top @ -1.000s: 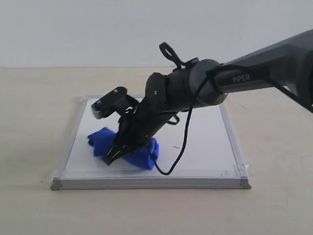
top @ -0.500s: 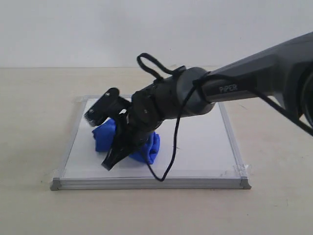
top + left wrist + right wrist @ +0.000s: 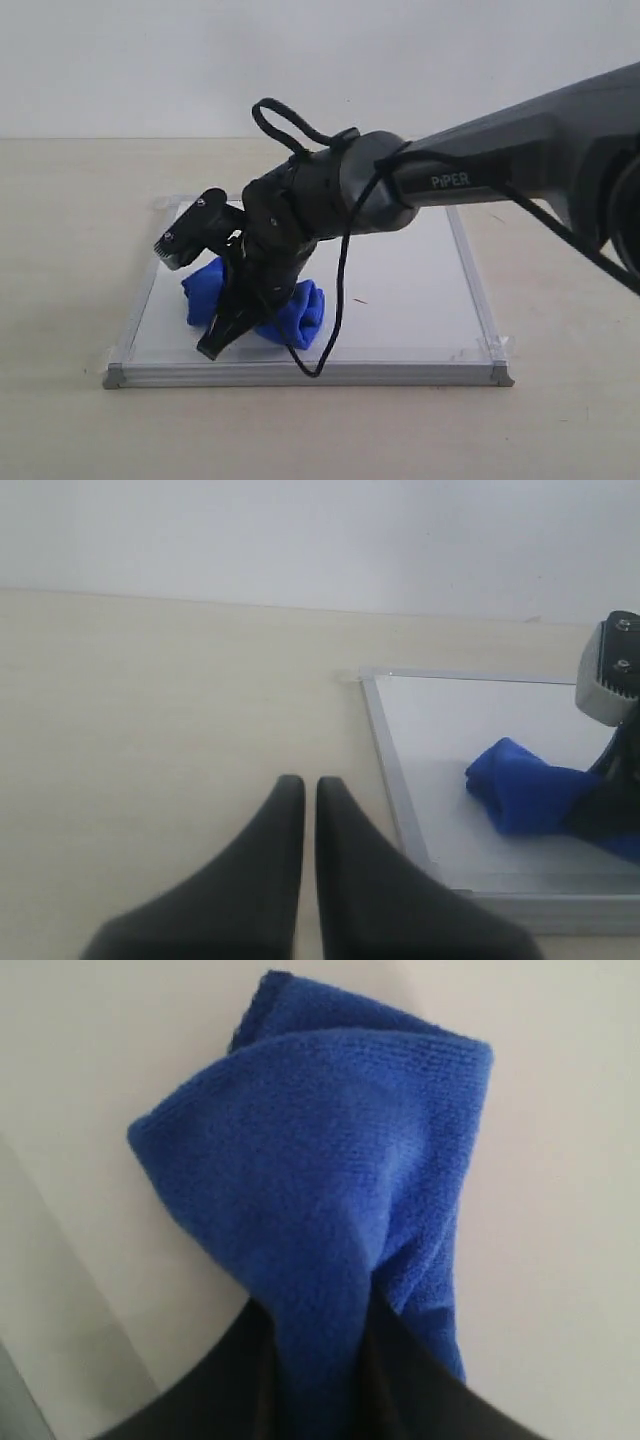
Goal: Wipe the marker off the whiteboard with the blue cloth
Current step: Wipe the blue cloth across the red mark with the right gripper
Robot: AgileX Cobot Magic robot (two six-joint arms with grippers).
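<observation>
Reading as the only legible label, "PiPER" stands in pale letters on your right arm [image 3: 500, 165], along its dark forearm. The right gripper [image 3: 225, 330] has its fingers clamped on the blue cloth [image 3: 298, 315], which is bunched and pressed onto the whiteboard [image 3: 410, 290] in its near-left part. Against the frame a second ago, gripper and cloth have shifted leftward across the board, and the wrist has rolled further over. A small red dash of the marker [image 3: 358, 300] shows on the white surface just right of the cloth; the wavy line is not discernible. The arm enters from the right, crosses the board's middle, and bends steeply down at the wrist, with a black cable [image 3: 343, 262] looping beside it. Your left gripper [image 3: 302, 780] hangs over the table [image 3: 150, 700] beside the board's edge, fingers drawn together with only a slit between, holding nothing.
</observation>
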